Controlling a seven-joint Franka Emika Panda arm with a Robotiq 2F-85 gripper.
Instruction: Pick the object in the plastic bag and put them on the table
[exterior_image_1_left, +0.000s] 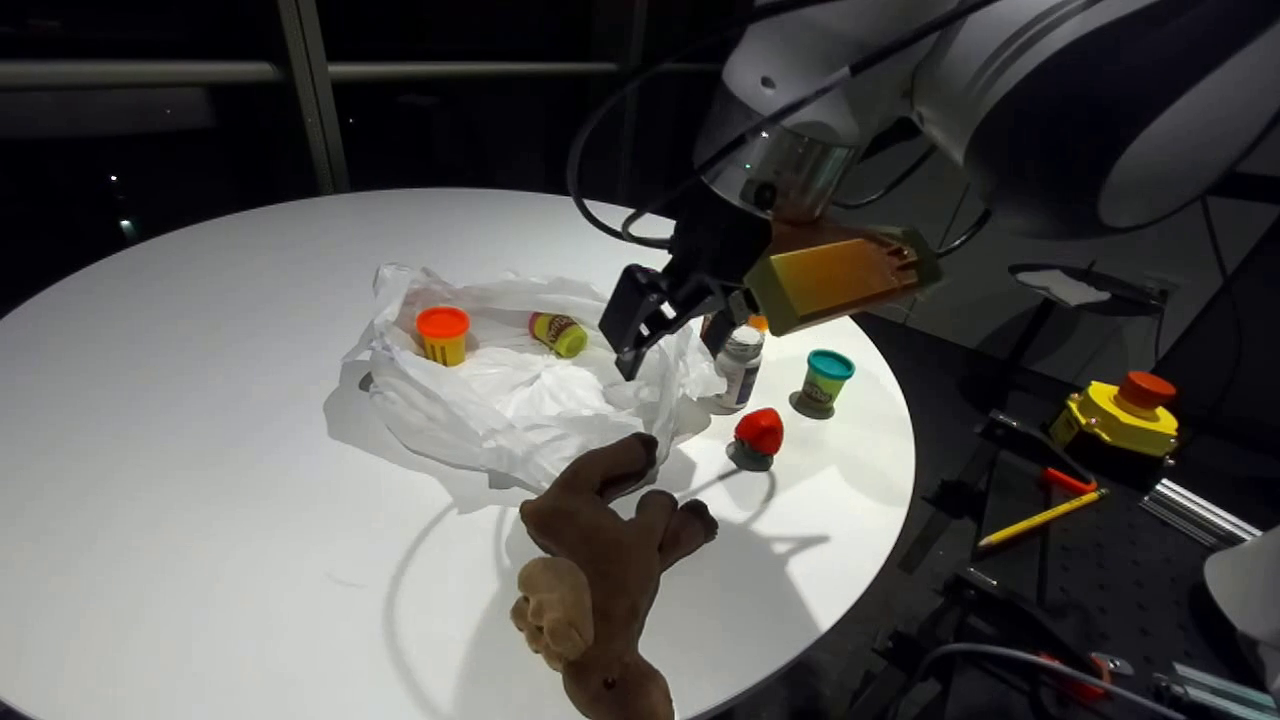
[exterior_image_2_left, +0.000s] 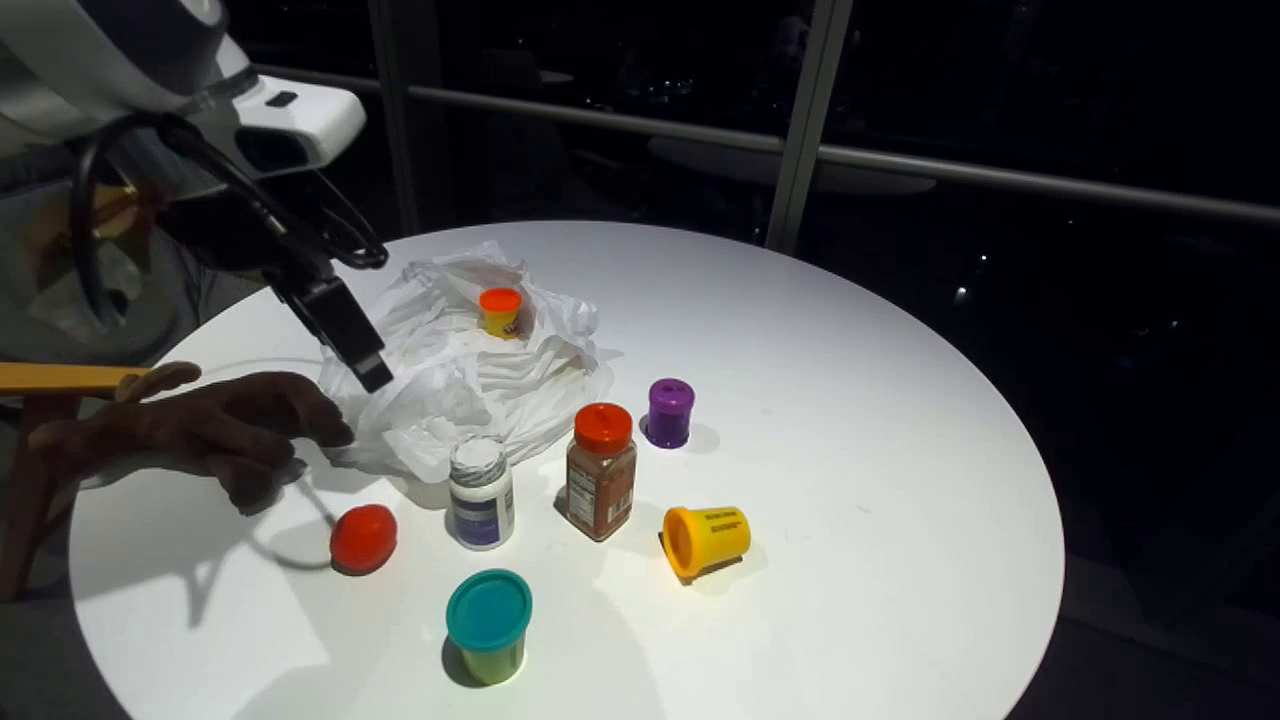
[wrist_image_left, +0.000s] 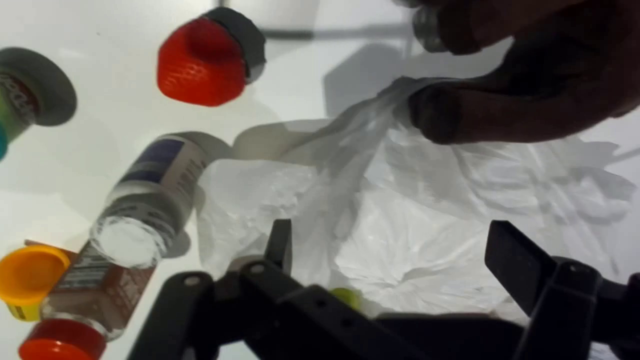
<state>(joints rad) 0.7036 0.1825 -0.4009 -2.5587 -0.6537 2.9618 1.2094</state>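
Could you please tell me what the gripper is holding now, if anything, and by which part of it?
Nothing is held: the gripper stands open, its jaws wide apart, and the plastic bag seen through the gap is not gripped.

Round white surface (exterior_image_2_left: 860, 430) bears crumpled plastic bag (exterior_image_2_left: 490, 385)

Near the plastic bag stand a white bottle (exterior_image_2_left: 482, 505), a red-capped jar (exterior_image_2_left: 600, 482) and a purple pot (exterior_image_2_left: 669, 413); a yellow pot (exterior_image_2_left: 714, 538) lies on its side near the jar. A green tub (exterior_image_2_left: 489, 625) stands farther off, and a red toy (exterior_image_2_left: 364, 538) rests near it and the bottle.
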